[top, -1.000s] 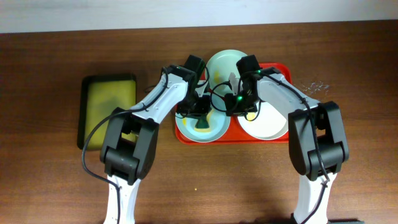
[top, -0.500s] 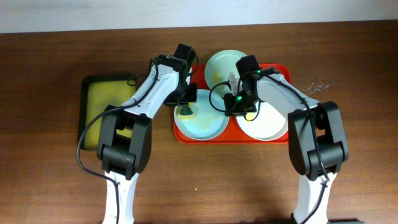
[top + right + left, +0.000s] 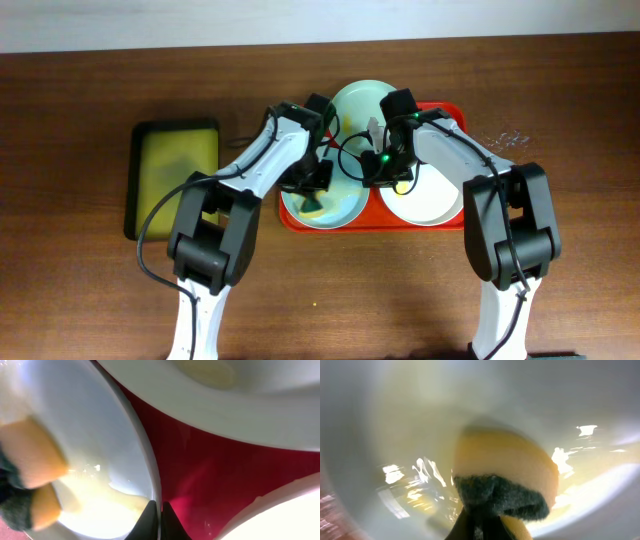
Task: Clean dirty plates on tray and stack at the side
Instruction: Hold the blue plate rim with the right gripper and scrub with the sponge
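Note:
Three plates lie on the red tray: a pale blue-green one front left, another at the back, a white one front right. My left gripper is shut on a yellow sponge with a dark green scouring side and presses it onto the front-left plate; the left wrist view shows the sponge against the wet plate. My right gripper is shut on that plate's right rim. The right wrist view also shows the sponge and yellowish smears.
A smaller olive-green tray with a dark rim lies on the wooden table to the left. Small crumbs lie to the right of the red tray. A pale wall edge runs along the back.
My left gripper has moved the sponge from the front-left plate's left rim back toward its middle, after sweeping left before that. My right gripper has stayed on the rim.

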{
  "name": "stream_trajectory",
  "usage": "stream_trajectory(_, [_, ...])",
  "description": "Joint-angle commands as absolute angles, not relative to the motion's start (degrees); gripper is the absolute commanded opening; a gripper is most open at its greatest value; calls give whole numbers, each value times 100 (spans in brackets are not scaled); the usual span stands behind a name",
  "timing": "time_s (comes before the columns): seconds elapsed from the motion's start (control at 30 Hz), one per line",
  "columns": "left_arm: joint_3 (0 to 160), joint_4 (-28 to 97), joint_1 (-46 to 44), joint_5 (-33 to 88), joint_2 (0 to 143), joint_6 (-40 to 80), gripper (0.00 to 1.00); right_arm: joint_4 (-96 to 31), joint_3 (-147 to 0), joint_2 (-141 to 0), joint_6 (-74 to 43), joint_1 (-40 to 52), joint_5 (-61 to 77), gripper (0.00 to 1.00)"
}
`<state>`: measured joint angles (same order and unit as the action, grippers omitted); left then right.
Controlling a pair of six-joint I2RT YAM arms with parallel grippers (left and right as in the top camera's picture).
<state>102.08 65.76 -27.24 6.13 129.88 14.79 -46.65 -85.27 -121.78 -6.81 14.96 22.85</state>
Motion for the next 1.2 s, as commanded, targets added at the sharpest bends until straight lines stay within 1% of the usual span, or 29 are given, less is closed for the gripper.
stream_trajectory(0.0, [10007, 6692, -2265, -593, 13102, 1732, 0, -4661, -8490, -12256, -576, 1525, 2335, 4])
stream_trajectory(0.1, [10007, 6198, -1929, -779, 13102, 2016, 0, -4646, -8490, -12256, -576, 1525, 2335, 4])
stream_trajectory(0.17, [10005, 5815, -1909, -716, 13104, 2016, 0, -4639, -8490, -12256, -576, 1525, 2335, 4])
stream_trajectory(0.23, [10005, 5487, -1962, -80, 13104, 2014, 0, -4615, -8490, -12258, -576, 1525, 2335, 4])
stream_trajectory(0.3, [10005, 5221, -2102, 1105, 13104, 2012, 0, -4615, -8490, -12256, -576, 1525, 2335, 4])
stream_trajectory(0.37, [10005, 5188, -2263, 1619, 13104, 1999, 0, -4600, -8490, -12256, -578, 1529, 2338, 4])
stream_trajectory(0.43, [10005, 5188, -2427, 1852, 13104, 1791, 0, -4580, -8490, -12256, -589, 1535, 2338, 4])
stream_trajectory(0.63, [10005, 5212, -3037, 1846, 13104, 1828, 0, -4563, -8490, -12256, -602, 1535, 2340, 4])
stream_trajectory(0.77, [9837, 5225, -3236, 1774, 13104, 2014, 0, -4563, -8490, -12256, -600, 1533, 2338, 4])
stream_trajectory(0.8, [9819, 5382, -3238, 1557, 13104, 2014, 0, -4563, -8490, -12256, -600, 1533, 2338, 4])
stream_trajectory(0.87, [9826, 5767, -3164, 781, 13102, 2014, 0, -4565, -8490, -12256, -600, 1533, 2338, 4])
stream_trajectory(0.93, [9839, 6038, -2950, 307, 13089, 2014, 0, -4563, -8490, -12258, -598, 1533, 2338, 4])
stream_trajectory(1.07, [9872, 6134, -2427, 292, 12960, 2189, 0, -4556, -8490, -12256, -598, 1533, 2335, 4])
stream_trajectory(1.17, [9872, 5843, -2386, 191, 12962, 2239, 0, -4521, -8490, -12258, -598, 1533, 2335, 4])
